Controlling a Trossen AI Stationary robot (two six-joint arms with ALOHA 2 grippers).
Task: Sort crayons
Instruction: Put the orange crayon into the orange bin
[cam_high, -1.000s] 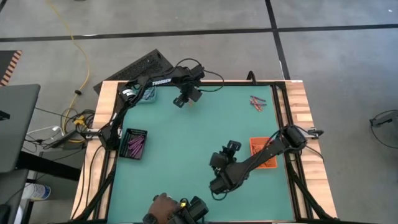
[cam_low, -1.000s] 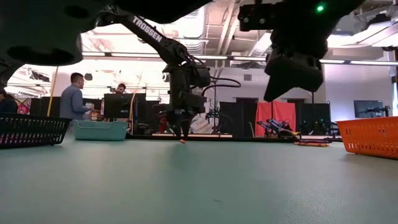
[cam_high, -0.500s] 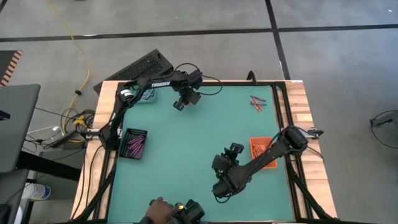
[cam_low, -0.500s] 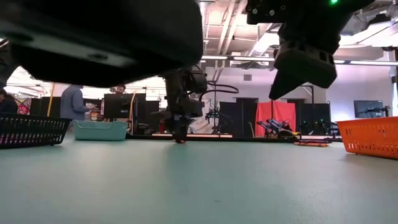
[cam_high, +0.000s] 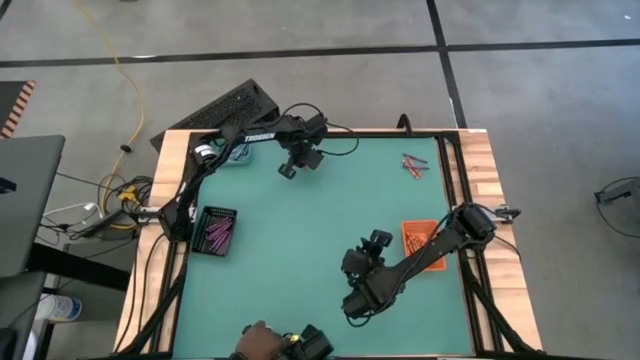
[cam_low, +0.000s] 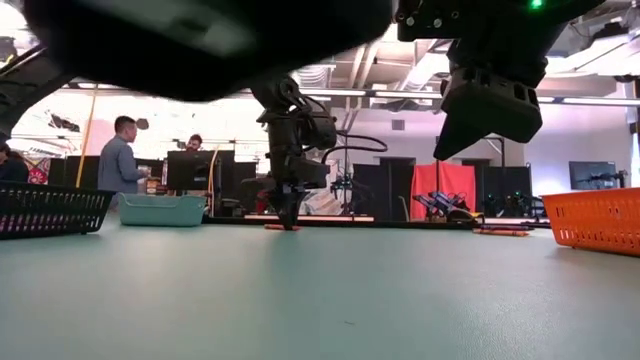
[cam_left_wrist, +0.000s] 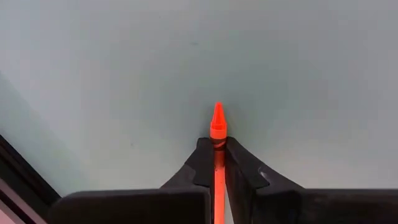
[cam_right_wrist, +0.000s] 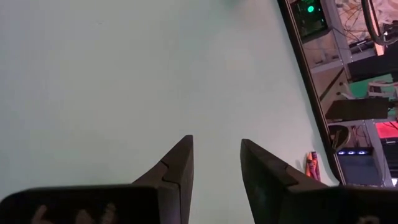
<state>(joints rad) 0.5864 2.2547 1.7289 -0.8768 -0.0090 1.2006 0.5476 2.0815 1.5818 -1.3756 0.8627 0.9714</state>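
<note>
Right now a thin orange-red wax crayon (cam_left_wrist: 217, 146) sits squeezed between the left gripper (cam_left_wrist: 215, 163)'s two dark fingers, low over the far side of the green table mat (cam_high: 300, 240) — likely picked to go into the orange plastic tray (cam_high: 418, 240). Its length runs along the fingers, tip poking out ahead. Nearer the front, the right gripper (cam_right_wrist: 215, 163) hangs part-open — holding nothing.

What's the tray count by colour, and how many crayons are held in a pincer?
black tray: 1
teal tray: 1
orange tray: 1
orange-red crayon, held in the left pincer: 1
Total: 3 trays, 1 held crayon
</note>
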